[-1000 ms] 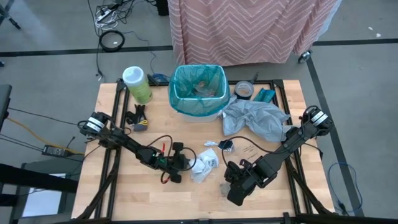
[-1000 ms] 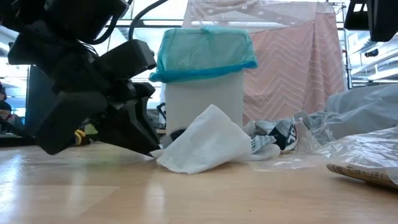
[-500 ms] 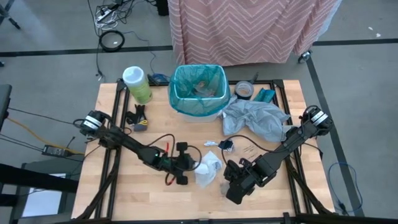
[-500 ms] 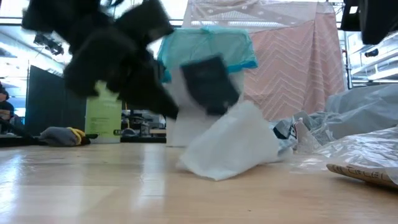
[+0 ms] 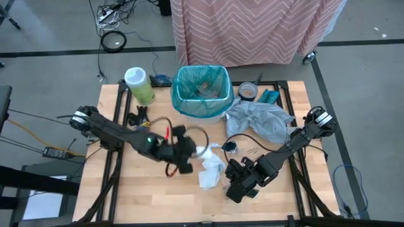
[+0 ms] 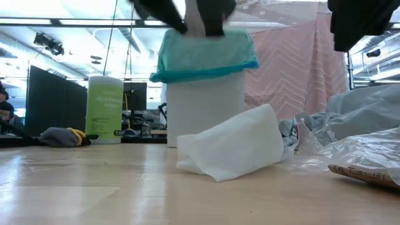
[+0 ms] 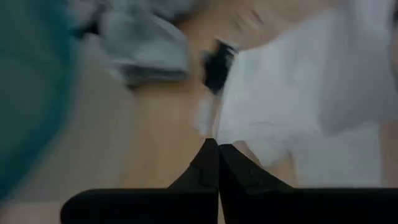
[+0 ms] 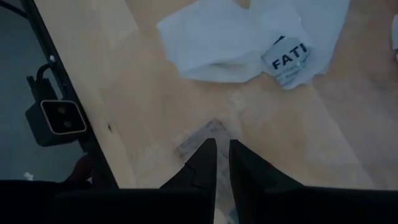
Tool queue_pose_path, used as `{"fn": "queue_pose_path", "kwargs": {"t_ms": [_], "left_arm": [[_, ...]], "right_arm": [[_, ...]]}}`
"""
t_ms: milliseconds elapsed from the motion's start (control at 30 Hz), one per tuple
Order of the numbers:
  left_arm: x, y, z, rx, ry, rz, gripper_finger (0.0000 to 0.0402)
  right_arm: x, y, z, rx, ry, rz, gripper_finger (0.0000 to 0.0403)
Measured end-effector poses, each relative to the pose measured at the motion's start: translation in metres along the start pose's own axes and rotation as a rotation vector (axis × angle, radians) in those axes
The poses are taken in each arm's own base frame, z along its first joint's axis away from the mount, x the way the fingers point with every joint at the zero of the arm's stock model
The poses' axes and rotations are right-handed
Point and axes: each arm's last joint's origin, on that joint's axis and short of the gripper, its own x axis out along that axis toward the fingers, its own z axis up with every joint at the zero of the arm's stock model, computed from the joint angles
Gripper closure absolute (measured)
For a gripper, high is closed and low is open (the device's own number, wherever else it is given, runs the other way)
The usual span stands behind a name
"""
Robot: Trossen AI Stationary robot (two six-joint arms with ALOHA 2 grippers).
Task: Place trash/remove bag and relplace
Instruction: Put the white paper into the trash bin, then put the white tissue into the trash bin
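white bin [image 5: 201, 112] against the far edge of the worktop [image 5: 126, 189], teal-green bag [image 5: 201, 91] stretched over its rim, mouth held wide for dropped litter. a few pieces already inside, too small to name. white paper wrappers [image 5: 211, 169] loose near the middle of the worktop, printed scrap [image 8: 287, 59] touching them, small dark scrap [image 5: 230, 147] just beyond. pale grey plastic bag [image 5: 260, 122] heaped toward the far right, beside the bin. green canister [image 5: 139, 85] at the far left corner.

left gripper [image 5: 189, 154] raised off the wood between wrappers and bin, arm stretched in from the left edge, fingers pressed together; nothing clearly pinched, likely a missed pick. right gripper [image 5: 235, 189] low near the front edge, arm folded in from the right, fingertips [image 8: 205, 155] nearly together with a thin gap, over a clear packet [image 8: 202, 138] lying flat; grip not confirmed.
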Motion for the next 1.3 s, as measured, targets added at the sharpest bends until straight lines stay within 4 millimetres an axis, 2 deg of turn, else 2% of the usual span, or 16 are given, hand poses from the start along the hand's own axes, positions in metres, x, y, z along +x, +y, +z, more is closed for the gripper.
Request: {"fn": "queue_pose_path", "kwargs": {"t_ms": [200,367,500,633,767,933,1100,1300], "left_arm": [[-0.047,0.067,0.056,-0.142,-0.192,0.175,0.0401],[-0.072,0.124,0.091,-0.169,-0.311,0.298,0.0401],[-0.079,0.168,0.103,-0.264,-0.368,0.421,0.0400],[-0.069,0.200,0.101,-0.307,-0.352,0.438,0.0399],[-0.051,0.219,0.099,-0.356,-0.334,0.370,0.0399],[-0.031,0.227,0.097,-0.375,-0.301,0.302,0.0392],[-0.018,0.227,0.094,-0.356,-0.258,0.206,0.0355],[-0.014,0.224,0.083,-0.329,-0.145,0.191,0.0303]], "right_arm": [[0.000,0.000,0.002,0.002,-0.038,-0.011,0.0372],[0.000,0.001,0.002,0.004,-0.051,-0.006,0.0371],[0.000,0.001,0.002,0.005,-0.052,-0.006,0.0373],[0.000,0.001,0.003,0.006,-0.053,-0.003,0.0377],[0.000,0.001,0.003,0.007,-0.053,-0.002,0.0378],[0.000,0.002,0.003,0.009,-0.055,0.003,0.0379],[0.000,0.002,0.003,0.011,-0.060,0.012,0.0379],[0.000,0.003,0.003,0.010,-0.061,0.015,0.0376]]}}
